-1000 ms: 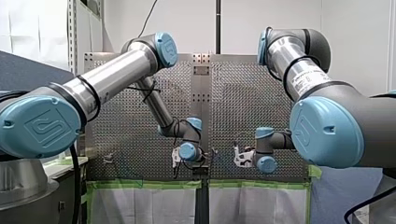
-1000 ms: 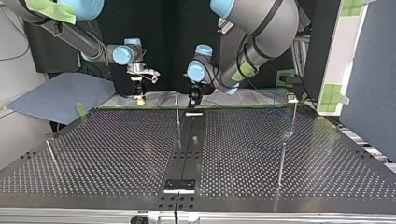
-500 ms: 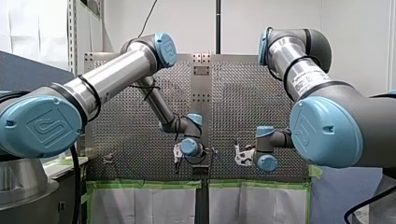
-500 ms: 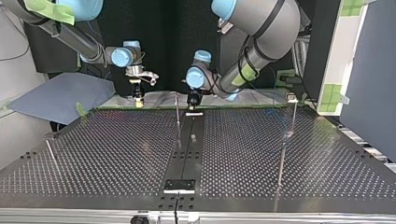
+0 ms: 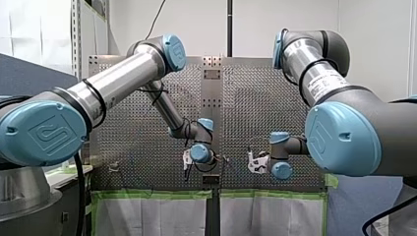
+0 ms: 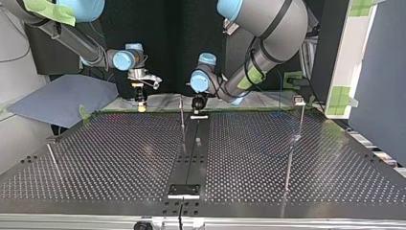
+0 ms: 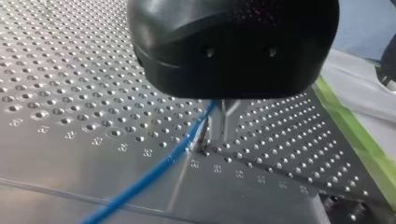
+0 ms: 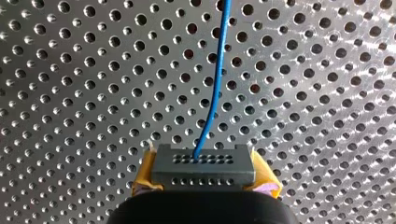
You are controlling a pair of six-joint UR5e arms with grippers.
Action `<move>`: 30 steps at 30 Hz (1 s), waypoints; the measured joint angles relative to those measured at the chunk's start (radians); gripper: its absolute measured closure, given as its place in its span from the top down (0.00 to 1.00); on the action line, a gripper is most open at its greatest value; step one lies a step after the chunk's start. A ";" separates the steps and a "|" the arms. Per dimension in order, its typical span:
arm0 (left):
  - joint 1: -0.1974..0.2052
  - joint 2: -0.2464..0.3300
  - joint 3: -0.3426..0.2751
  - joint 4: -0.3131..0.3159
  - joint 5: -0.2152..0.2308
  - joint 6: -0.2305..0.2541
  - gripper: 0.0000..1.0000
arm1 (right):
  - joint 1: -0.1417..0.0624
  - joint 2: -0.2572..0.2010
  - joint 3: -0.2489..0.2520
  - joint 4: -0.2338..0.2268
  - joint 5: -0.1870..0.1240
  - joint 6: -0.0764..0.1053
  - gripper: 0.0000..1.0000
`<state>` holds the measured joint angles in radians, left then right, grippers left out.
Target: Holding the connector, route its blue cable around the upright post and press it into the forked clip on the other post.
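In the right wrist view my right gripper (image 8: 201,175) is shut on a grey connector (image 8: 203,168), yellow pads (image 8: 142,182) on both its sides. The blue cable (image 8: 215,88) leaves the connector and runs ahead over the perforated plate. In the left wrist view the blue cable (image 7: 149,175) runs up to my left gripper (image 7: 223,137), which stands low over the plate. In the top view my left gripper (image 6: 197,103) hangs just right of a thin upright post (image 6: 182,117), and my right gripper (image 6: 141,101) is further left. A taller post with a clip head (image 6: 299,101) stands at the right.
A short slanted post (image 6: 52,160) stands at the top view's left. A black strip (image 6: 191,158) runs down the middle of the perforated table (image 6: 110,158). Green tape (image 5: 152,194) lines the table edge nearest the arms. A blue-grey sheet (image 6: 62,98) lies beyond the table's left corner.
Both wrists have risen slightly in the front view. In the top view my left gripper has shifted a little left toward the middle post, and my right gripper has edged left.
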<state>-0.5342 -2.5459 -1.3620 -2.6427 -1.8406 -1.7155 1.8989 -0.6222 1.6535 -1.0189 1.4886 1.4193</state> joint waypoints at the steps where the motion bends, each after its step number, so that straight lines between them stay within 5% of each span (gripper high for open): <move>1: 0.000 0.000 0.000 -0.002 -0.001 0.001 0.25 | 0.000 0.000 0.000 0.001 -0.002 -0.001 0.00; 2: 0.000 0.000 0.000 -0.003 -0.001 0.003 0.36 | 0.000 0.000 0.000 0.002 -0.003 -0.001 0.00; 3: 0.000 0.000 0.000 -0.004 -0.002 0.005 0.60 | 0.000 0.000 0.000 0.003 -0.004 -0.001 0.00; 4: -0.001 0.000 0.000 -0.005 -0.002 0.010 0.60 | 0.000 0.000 0.000 0.005 -0.004 -0.002 0.00; 6: -0.003 0.000 0.000 -0.007 -0.003 0.020 0.95 | 0.000 0.000 0.000 0.007 -0.005 -0.003 0.00; 20: -0.021 0.004 -0.001 -0.114 -0.054 0.108 1.00 | 0.001 0.000 -0.001 0.032 -0.006 -0.013 0.00; 30: -0.047 0.038 -0.006 -0.174 -0.058 0.120 1.00 | -0.001 0.000 -0.001 0.036 -0.007 -0.017 0.00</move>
<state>-0.5812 -2.5083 -1.3676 -2.8164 -1.8984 -1.5957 1.8984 -0.6221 1.6530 -0.9833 1.4819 1.4021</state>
